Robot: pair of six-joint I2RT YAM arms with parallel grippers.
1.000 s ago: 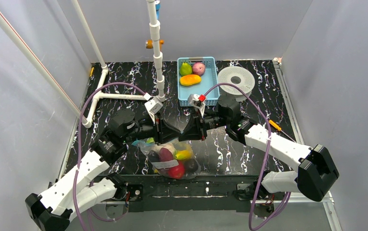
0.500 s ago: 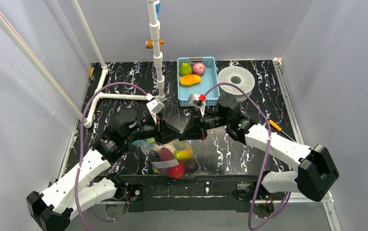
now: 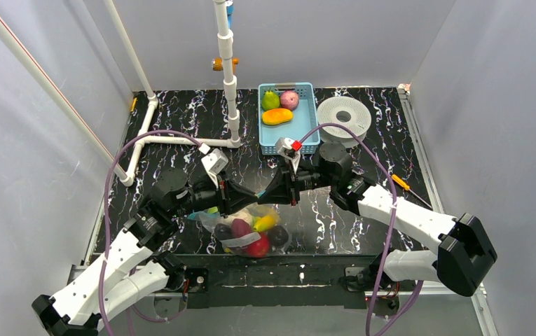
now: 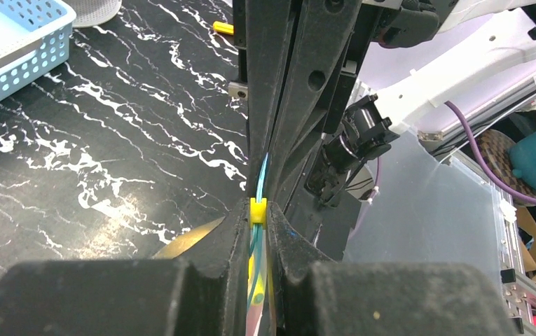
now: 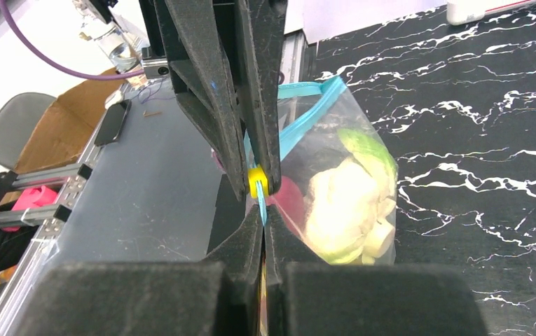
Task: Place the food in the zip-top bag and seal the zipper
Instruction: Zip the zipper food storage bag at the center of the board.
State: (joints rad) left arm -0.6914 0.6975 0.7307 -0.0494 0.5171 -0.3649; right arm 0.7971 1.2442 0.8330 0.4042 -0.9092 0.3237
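The zip-top bag (image 3: pixel 247 234) hangs above the black worktop (image 3: pixel 181 112) near the front edge, between the two arms. Its top is held up.

Inside it are a red apple (image 3: pixel 256 246), a yellow banana (image 3: pixel 266 223), a purple eggplant (image 3: pixel 240 227) and a pale cauliflower (image 5: pixel 345 203).

The zipper (image 5: pixel 307 114) is a thin blue strip along the top of the bag. A little yellow slider (image 5: pixel 256 180) sits on it.

The left tool (image 4: pixel 258 234) is squeezed tight on the zipper, right at the yellow slider. The right tool (image 5: pixel 262 241) is squeezed tight on the blue strip too, just beside the slider. The two tools meet tip to tip, almost touching, above the bag.

In the right wrist view the strip looks pulled apart past the slider, so that part of the bag's mouth is open.

Farther back on the worktop is a blue basket (image 3: pixel 305 122) with three more toy fruits (image 3: pixel 277 116) in it. A white spool (image 3: pixel 343 115) lies just beside the basket, on its right. White pipes (image 3: pixel 174 140) lie on the left side, and one stands up.
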